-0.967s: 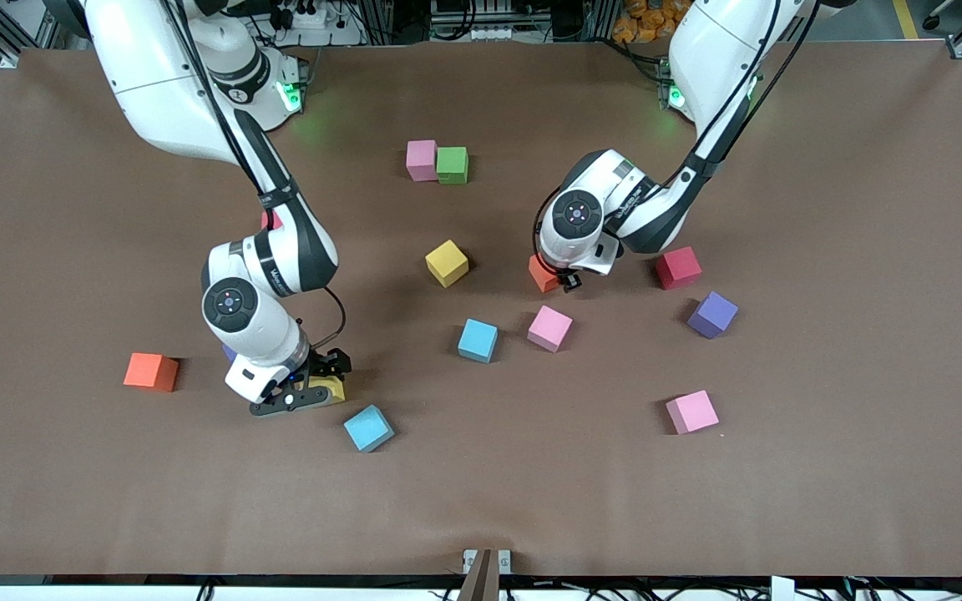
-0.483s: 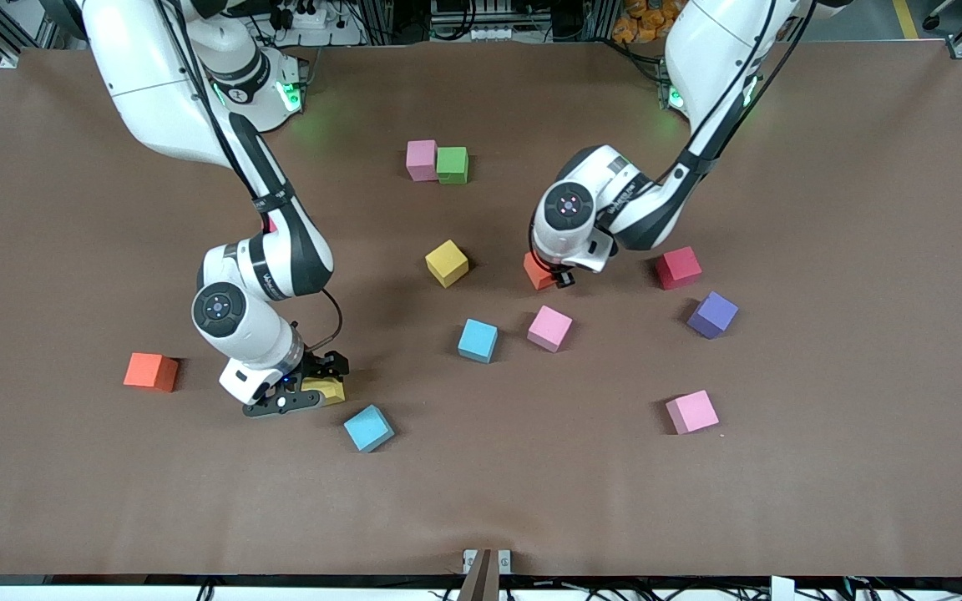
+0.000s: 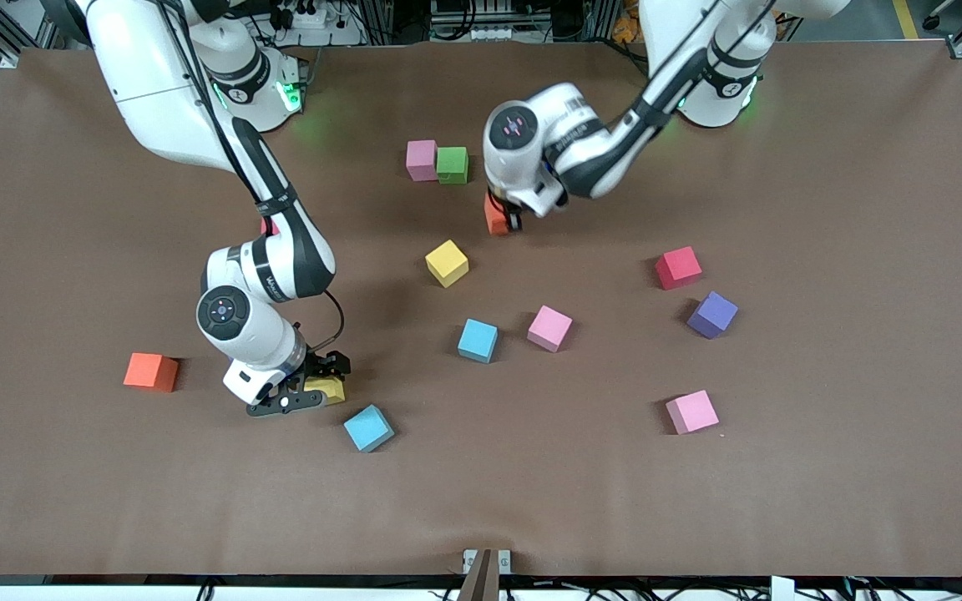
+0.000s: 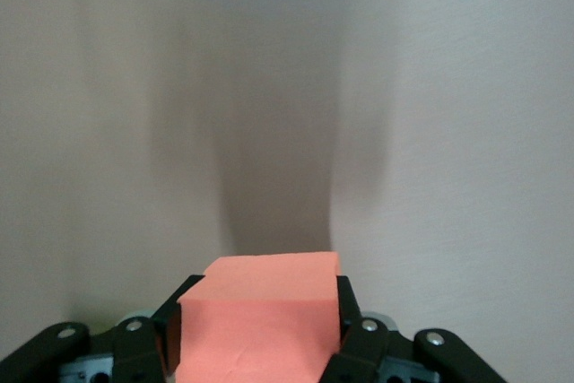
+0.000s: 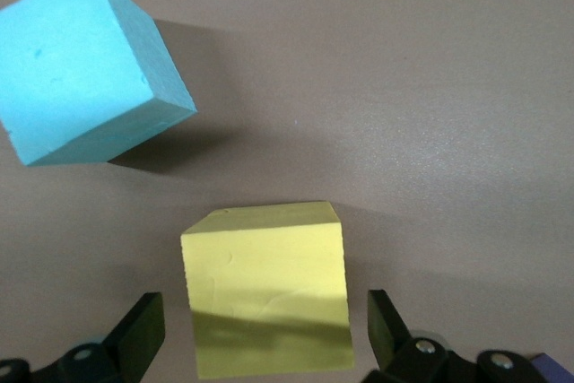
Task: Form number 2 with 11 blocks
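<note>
My left gripper (image 3: 503,220) is shut on an orange block (image 3: 493,215), held over bare table beside the touching pink (image 3: 421,159) and green (image 3: 452,164) blocks. In the left wrist view the orange block (image 4: 260,320) fills the left gripper (image 4: 260,307). My right gripper (image 3: 307,396) is held open over a yellow block (image 3: 331,389). The right wrist view shows this yellow block (image 5: 267,284) between the fingers of the right gripper (image 5: 265,316), gaps on both sides, and a light blue block (image 5: 85,65) close by. No number 2 shows.
Loose on the table lie a yellow block (image 3: 447,263), light blue blocks (image 3: 478,340) (image 3: 368,427), pink blocks (image 3: 549,328) (image 3: 691,411), a purple block (image 3: 712,315), an orange block (image 3: 150,371) and a red cube (image 3: 678,267).
The left gripper has carried the orange block away from the pink block and the red cube, toward the pink and green pair. The right gripper has barely shifted over the yellow block.
</note>
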`<act>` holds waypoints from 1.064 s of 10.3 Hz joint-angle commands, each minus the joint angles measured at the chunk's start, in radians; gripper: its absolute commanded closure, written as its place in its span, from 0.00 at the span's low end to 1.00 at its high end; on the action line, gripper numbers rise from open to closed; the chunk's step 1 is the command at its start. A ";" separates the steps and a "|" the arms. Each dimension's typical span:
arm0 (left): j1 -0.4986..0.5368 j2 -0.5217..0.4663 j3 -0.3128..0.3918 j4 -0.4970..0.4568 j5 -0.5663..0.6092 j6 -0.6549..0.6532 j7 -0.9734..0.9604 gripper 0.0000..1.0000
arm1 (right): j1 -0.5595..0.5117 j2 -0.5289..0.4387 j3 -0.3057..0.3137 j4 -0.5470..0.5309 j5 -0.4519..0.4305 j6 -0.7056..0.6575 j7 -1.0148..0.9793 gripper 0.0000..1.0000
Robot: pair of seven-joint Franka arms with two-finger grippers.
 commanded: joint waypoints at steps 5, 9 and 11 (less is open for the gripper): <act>-0.136 0.030 -0.021 -0.018 0.023 -0.056 -0.080 1.00 | 0.014 0.072 -0.025 0.084 0.022 -0.005 -0.018 0.10; -0.156 0.093 -0.019 0.043 0.042 -0.052 -0.079 1.00 | 0.018 0.074 -0.025 0.087 0.022 -0.005 -0.012 0.54; -0.156 0.098 -0.019 0.048 0.069 -0.044 -0.080 1.00 | 0.017 0.063 -0.025 0.083 0.022 -0.005 -0.012 0.67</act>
